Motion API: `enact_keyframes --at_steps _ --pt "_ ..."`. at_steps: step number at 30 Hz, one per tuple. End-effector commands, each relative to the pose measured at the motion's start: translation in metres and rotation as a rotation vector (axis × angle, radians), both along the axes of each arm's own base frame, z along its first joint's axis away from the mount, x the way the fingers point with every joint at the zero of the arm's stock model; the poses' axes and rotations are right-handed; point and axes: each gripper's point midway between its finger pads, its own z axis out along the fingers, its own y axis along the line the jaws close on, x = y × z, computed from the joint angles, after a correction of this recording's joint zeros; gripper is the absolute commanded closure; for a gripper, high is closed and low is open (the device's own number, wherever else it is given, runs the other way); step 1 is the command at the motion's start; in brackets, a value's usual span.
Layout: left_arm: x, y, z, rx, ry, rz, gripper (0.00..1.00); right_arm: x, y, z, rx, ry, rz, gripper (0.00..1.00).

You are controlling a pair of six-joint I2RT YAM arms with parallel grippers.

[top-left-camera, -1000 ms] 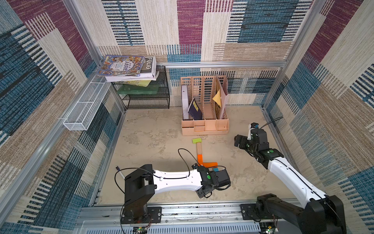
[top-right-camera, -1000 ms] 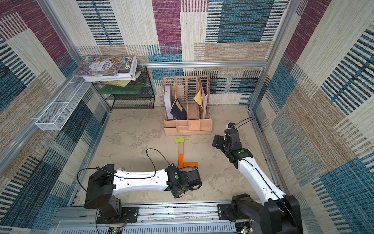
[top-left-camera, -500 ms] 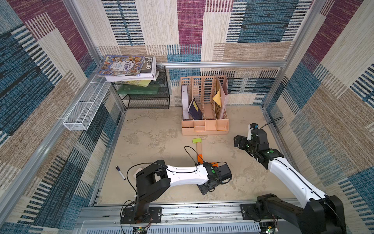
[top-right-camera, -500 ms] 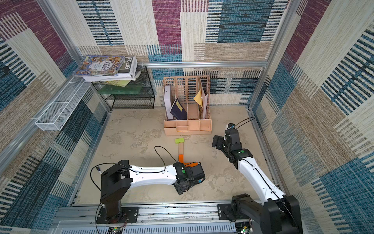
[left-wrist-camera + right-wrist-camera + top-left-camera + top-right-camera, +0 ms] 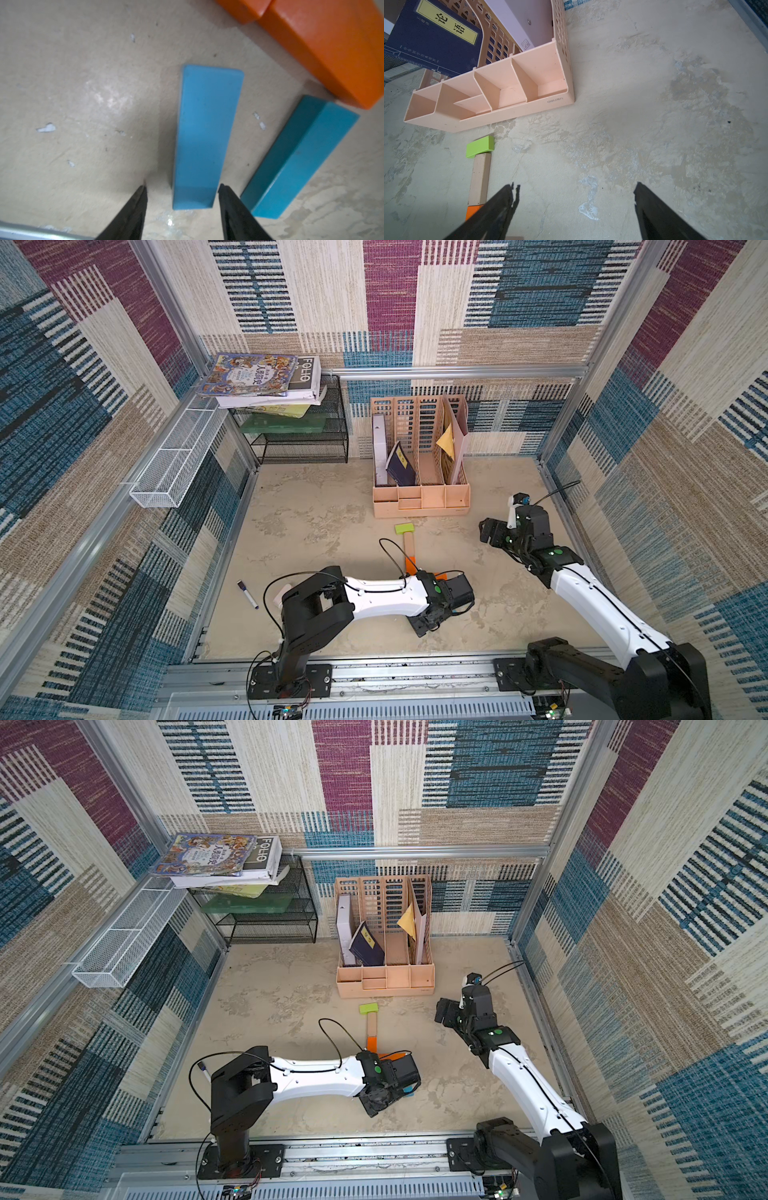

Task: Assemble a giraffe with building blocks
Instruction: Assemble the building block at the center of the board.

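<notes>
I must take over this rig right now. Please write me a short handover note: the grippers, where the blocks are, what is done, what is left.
Left gripper: open, jaws either side of one blue block, which lies flat, not gripped.
Right gripper: open, nothing in it, over bare table.
Done: lime green block, tan block and two orange blocks laid out as head, neck, body. The other blue block lies by one orange block's end, seemingly placed as a leg.
To do: grip the first blue block and set it against the body as the second leg.
</notes>
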Motion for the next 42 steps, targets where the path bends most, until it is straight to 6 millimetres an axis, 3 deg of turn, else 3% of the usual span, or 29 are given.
enact_keyframes --at_steps 1,14,27,38,42 --pt "0.001 0.002 -0.002 0.015 0.015 -0.006 0.42 0.004 0.002 0.006 0.012 -0.028 0.002 0.07" --pt "-0.002 -0.004 -0.009 0.011 0.053 -0.037 0.55 0.004 0.000 0.006 0.010 -0.029 -0.004 0.08" --pt "-0.019 0.030 -0.011 0.029 0.074 -0.095 0.70 0.004 -0.001 0.006 0.009 -0.030 -0.006 0.08" --pt "-0.026 0.055 0.004 0.085 0.055 -0.418 0.70 0.004 -0.002 0.005 0.007 -0.027 -0.010 0.08" --pt "-0.028 0.056 0.005 0.078 0.064 -0.588 0.78 0.005 -0.003 0.004 0.004 -0.026 -0.013 0.08"
